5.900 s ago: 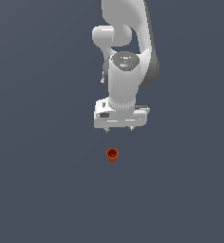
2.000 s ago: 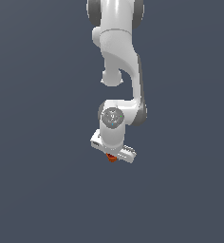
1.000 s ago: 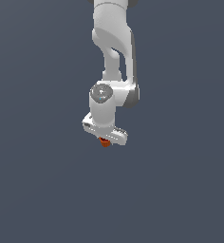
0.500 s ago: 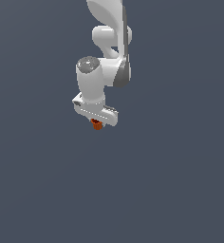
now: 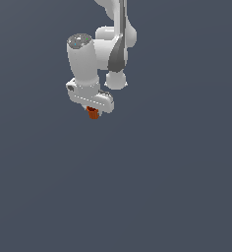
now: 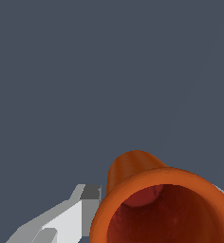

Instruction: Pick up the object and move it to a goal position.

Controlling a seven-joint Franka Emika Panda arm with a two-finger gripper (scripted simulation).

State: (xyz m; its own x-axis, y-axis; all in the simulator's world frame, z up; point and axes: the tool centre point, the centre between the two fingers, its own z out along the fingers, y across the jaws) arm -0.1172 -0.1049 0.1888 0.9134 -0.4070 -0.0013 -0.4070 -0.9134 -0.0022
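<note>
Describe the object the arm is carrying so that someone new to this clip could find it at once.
Start at the white arm in the upper part of the exterior view and follow it down to its pincer. Poking out from beneath it is a tiny orange-red cup; the wrist view shows its round rim and darker hollow. It is the only coloured thing against the plain grey-blue background.

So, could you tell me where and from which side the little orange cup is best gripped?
Probably across its side wall just below the flared rim, coming along its axis from the open end. The orange cup is round and narrows away from the rim, so opposite points on the wall suit two fingers. The end effector appears to hold it this way already, with the wrist view looking into the hollow.
</note>
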